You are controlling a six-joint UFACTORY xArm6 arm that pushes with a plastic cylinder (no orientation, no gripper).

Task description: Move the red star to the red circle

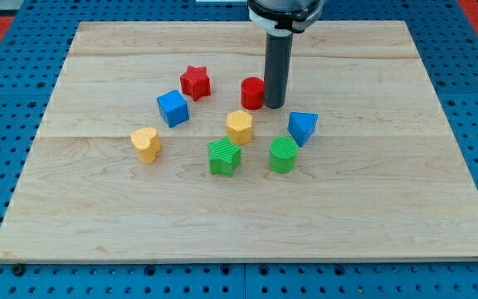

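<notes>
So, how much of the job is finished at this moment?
Nothing looks done: the red star block sits apart from the red circle block, to its left in the view. In hand: my tip rests right beside the circle's right side, not near the star. Left: bring my tip around to the star's left side and push it rightward to the circle.

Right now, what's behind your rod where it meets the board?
My tip stands at the view's right of the red circle, covering its right edge, so contact can't be confirmed. The red star sits apart, to the view's left.
</notes>
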